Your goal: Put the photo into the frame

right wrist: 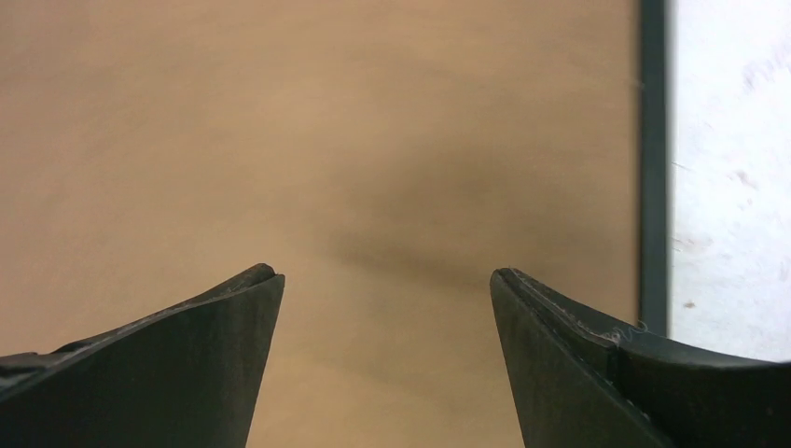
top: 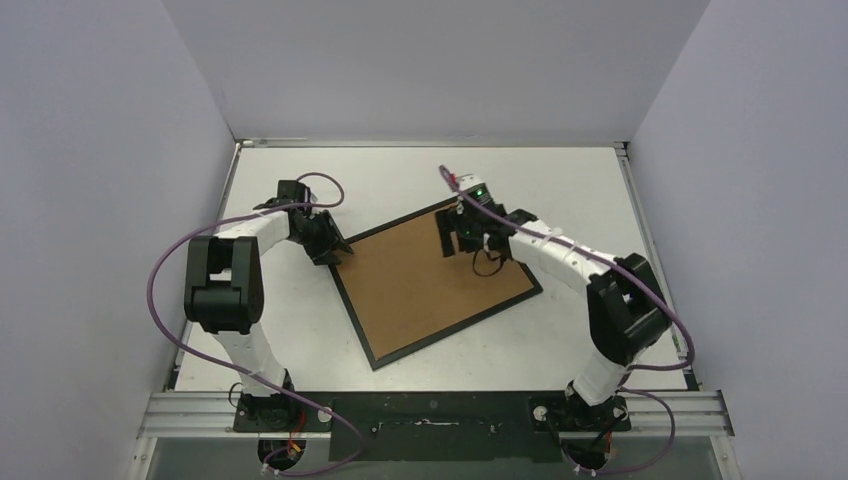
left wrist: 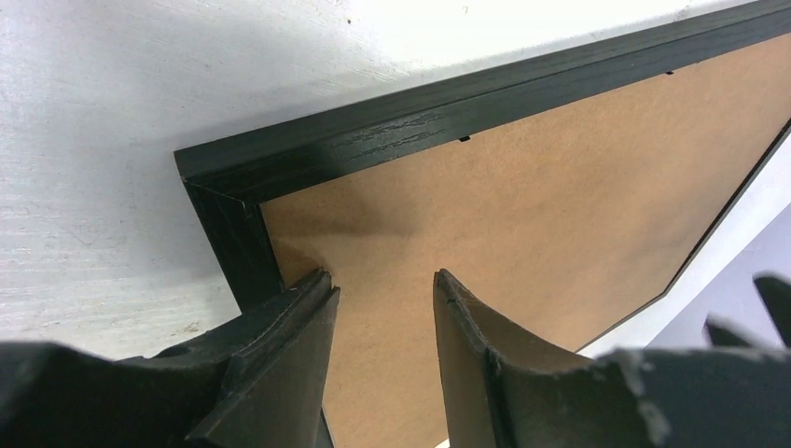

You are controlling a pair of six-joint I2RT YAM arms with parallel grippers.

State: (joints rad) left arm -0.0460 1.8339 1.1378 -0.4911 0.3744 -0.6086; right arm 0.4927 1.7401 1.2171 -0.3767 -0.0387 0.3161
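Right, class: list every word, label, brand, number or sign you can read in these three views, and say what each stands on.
None: no text can be read in any view.
The brown backing board is blank, and so are the black picture frame and the white table.
The green light on the right wrist is only a lamp, not a sign.

You have the frame [top: 353, 313] lying askew mid-surface [top: 560, 180], backing board [top: 430, 280] in it, left gripper [top: 333, 250] at its left corner, right gripper [top: 458, 238] over its far side.
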